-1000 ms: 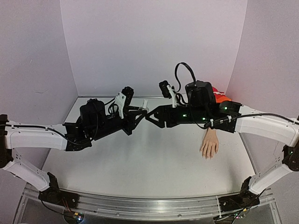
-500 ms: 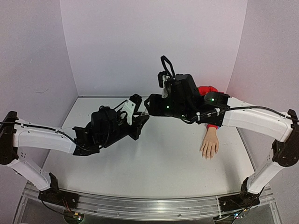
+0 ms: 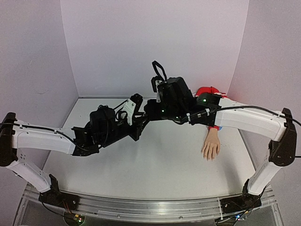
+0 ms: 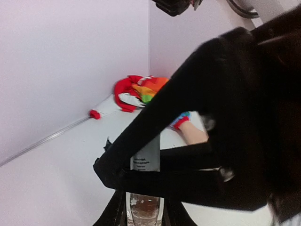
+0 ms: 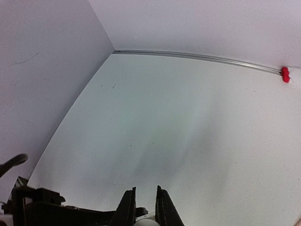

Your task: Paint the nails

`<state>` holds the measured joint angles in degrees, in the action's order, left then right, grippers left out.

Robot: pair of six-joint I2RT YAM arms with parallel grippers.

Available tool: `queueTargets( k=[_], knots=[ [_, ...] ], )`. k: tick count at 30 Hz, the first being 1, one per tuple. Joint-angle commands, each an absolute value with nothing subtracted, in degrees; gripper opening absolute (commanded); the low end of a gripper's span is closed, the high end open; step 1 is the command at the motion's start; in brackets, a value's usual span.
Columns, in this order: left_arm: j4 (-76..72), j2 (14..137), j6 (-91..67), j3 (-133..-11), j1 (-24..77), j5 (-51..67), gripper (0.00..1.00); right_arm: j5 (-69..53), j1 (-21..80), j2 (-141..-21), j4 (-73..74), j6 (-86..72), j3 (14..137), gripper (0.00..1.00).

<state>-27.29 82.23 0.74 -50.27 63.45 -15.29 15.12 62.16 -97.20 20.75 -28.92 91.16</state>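
My left gripper (image 3: 140,121) is shut on a small clear bottle (image 4: 145,209), holding it upright above the middle of the table. My right gripper (image 3: 148,112) reaches in from the right and is shut on the bottle's pale cap (image 4: 146,155). The cap's rounded top (image 5: 146,222) shows between the right fingers (image 5: 127,207). The pale fake hand (image 3: 210,145) lies flat at the right, fingers pointing toward the near edge. Its nails are too small to make out. Its red cuff (image 4: 181,122) and rainbow sleeve (image 4: 141,92) lie behind the right arm.
Lilac walls close the table on the left, back and right. A small red piece (image 5: 284,74) lies against the back wall's metal strip. The right forearm (image 3: 244,117) passes over the fake hand's wrist.
My right gripper lifted, turned toward the left gripper and closed on the bottle's cap. The left gripper stayed shut on the bottle and sank slightly.
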Motion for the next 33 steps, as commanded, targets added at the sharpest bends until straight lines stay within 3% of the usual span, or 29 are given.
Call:
queueTargets(
  k=[1, 3, 5, 9, 12, 13, 15, 16, 20, 23, 28, 33],
  knots=[
    [-33.8, 73.9, -6.8, -47.9, 56.5, 26.5, 0.00, -24.7, 59.0, -89.3, 12.1, -6.6, 79.1, 0.00],
    [-38.6, 73.8, -16.3, -47.6, 51.2, 47.0, 0.00, -43.6, 56.5, -85.8, 6.5, -4.2, 73.1, 0.00],
    [-41.0, 75.7, -23.1, -49.7, 49.2, 59.1, 0.00, -53.7, 55.3, -85.5, 3.6, -7.0, 72.1, 0.00],
    [-38.4, 77.6, -23.4, -52.5, 48.8, 62.6, 0.00, -55.5, 55.6, -84.3, 1.0, -9.1, 71.0, 0.00],
    [-33.1, 76.1, -17.0, -52.2, 49.0, 53.8, 0.00, -49.4, 55.4, -81.0, 0.5, -9.3, 68.7, 0.00],
    [-31.6, 75.3, -15.3, -52.1, 49.0, 49.4, 0.00, -45.1, 55.3, -79.7, 0.5, -9.8, 67.9, 0.12],
    [-28.0, 73.7, -11.6, -51.5, 49.7, 34.8, 0.00, -35.7, 55.3, -77.4, 0.5, -11.4, 66.6, 0.46],
    [-26.7, 73.0, -9.3, -51.2, 50.7, 27.0, 0.00, -29.0, 55.2, -76.5, 0.5, -13.4, 66.3, 0.57],
    [-24.7, 72.4, -1.9, -51.0, 56.9, -0.4, 0.00, -10.6, 55.3, -75.8, 2.2, -23.0, 67.7, 0.75],
    [-25.0, 74.6, 1.6, -52.0, 59.9, -11.0, 0.00, -3.2, 56.7, -77.8, 4.8, -29.0, 70.8, 0.77],
    [-26.3, 78.1, 2.0, -53.5, 62.0, -17.8, 0.00, 10.1, 60.9, -84.6, 14.2, -30.0, 82.2, 0.70],
    [-27.8, 79.8, 1.9, -54.1, 63.5, -20.2, 0.00, 15.2, 61.4, -90.7, 18.1, -32.8, 88.9, 0.54]
  ],
)
